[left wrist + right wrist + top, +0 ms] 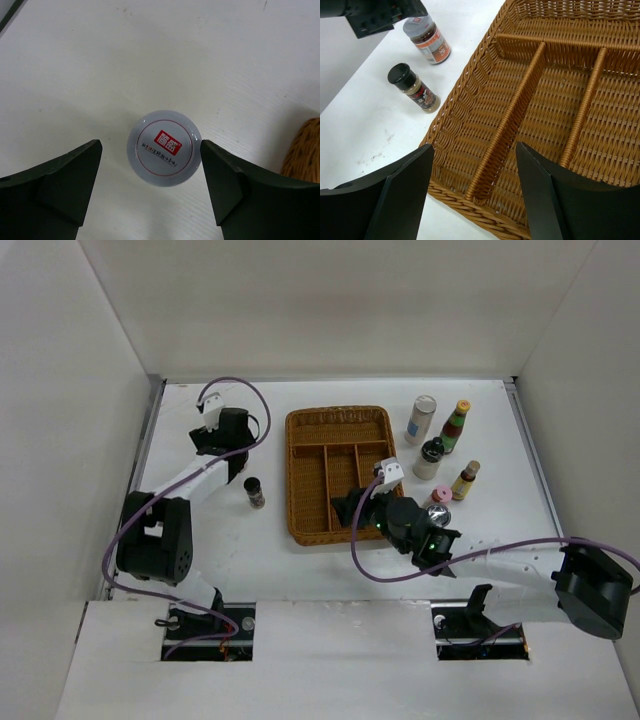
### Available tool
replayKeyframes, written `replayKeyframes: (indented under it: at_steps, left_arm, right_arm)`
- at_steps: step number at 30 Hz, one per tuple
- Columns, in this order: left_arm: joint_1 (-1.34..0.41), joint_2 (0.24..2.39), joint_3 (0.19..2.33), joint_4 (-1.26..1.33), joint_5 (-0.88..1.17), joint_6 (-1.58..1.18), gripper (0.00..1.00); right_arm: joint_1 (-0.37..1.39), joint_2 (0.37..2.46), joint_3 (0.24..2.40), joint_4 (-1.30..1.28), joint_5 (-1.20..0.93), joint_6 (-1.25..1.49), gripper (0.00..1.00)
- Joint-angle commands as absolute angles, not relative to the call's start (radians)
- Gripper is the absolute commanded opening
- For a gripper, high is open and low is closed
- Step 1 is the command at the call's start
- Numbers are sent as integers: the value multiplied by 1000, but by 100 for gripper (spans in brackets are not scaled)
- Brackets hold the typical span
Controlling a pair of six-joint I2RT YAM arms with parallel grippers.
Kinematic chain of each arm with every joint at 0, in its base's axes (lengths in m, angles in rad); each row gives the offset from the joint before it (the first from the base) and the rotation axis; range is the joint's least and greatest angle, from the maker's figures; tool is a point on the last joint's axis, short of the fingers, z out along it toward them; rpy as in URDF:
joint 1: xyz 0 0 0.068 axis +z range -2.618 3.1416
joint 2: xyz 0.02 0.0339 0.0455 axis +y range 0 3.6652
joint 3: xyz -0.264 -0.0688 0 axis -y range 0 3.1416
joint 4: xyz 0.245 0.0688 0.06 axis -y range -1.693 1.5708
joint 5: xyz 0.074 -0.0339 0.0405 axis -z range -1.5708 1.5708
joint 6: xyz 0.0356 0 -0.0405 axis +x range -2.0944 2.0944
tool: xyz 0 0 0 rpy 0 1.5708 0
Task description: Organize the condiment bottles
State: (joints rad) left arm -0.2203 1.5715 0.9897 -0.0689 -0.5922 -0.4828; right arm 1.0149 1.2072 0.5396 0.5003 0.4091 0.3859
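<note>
White walls are closing in a white tabletop (pixel 250 555) in the top view, with one wicker tray (pixel 296 480) sitting in the middle. Right of the tray five bottles are standing on the tabletop: a tall white shaker (pixel 421 420), a yellow-capped sauce bottle (pixel 455 427), a dark-lidded jar (pixel 430 458), an amber bottle (pixel 465 481) and a pink-capped bottle (pixel 437 497). A shiny round top (pixel 440 517) beside the last is hard to make out against the right arm. One black-lidded jar (pixel 254 492) is standing left of the tray. The left hand (pixel 228 435) is hovering farther back, hiding what is under it. The right hand (pixel 350 508) is hanging over the tray.

From the left wrist, the left hand (pixel 151 145) is spreading wide around one logo-lidded jar (pixel 164 147), touching it on neither side. The lid is hiding the jar's body, and the tray is being cut off at the right edge.

From the right wrist, the right hand (pixel 475 147) is gaping over the tray's corner, gripping nothing. Two long dividers are showing, with the compartments cut off. Two jars are standing beside the tray, the logo-lidded jar partly under the left arm.
</note>
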Motion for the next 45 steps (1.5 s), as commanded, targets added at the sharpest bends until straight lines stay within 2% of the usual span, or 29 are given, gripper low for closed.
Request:
replayKeyframes:
  at_steps: [1, 5, 7, 9, 13, 20, 22, 25, 28, 32, 35, 45]
  left_arm:
    - [-211, 1606, 1046, -25, -575, -460, 79]
    - [-194, 1655, 1058, 6, -571, -465, 70]
    - [-192, 1674, 1074, 3, -565, -466, 60]
    - [-197, 1669, 1072, 9, -572, -466, 55]
    - [-205, 1654, 1055, -5, -575, -476, 70]
    - [-200, 1672, 1043, -5, -561, -485, 70]
    - [-202, 1666, 1035, 5, -561, -485, 64]
    - [-203, 1634, 1032, 14, -569, -486, 40]
    - [-208, 1565, 1042, 15, -580, -486, 30]
    - [-229, 1462, 1107, 25, -598, -482, 30]
    - [-283, 1466, 1244, -12, -557, -462, 31]
    - [-445, 1758, 1580, -8, -477, -451, 31]
  right_arm:
    - [1012, 1212, 578, 546, 397, 390, 73]
    - [1009, 1206, 571, 551, 400, 391, 74]
    - [992, 1204, 565, 554, 399, 394, 74]
    - [992, 1198, 563, 554, 400, 394, 74]
    - [981, 1190, 557, 554, 396, 394, 75]
    - [981, 1198, 558, 554, 393, 397, 75]
    - [981, 1193, 560, 554, 393, 397, 75]
    - [981, 1189, 557, 558, 394, 397, 75]
    - [973, 1192, 552, 560, 391, 397, 75]
    - [960, 1164, 537, 568, 399, 399, 75]
    - [923, 1137, 515, 574, 399, 406, 75]
    - [799, 1039, 459, 569, 385, 445, 75]
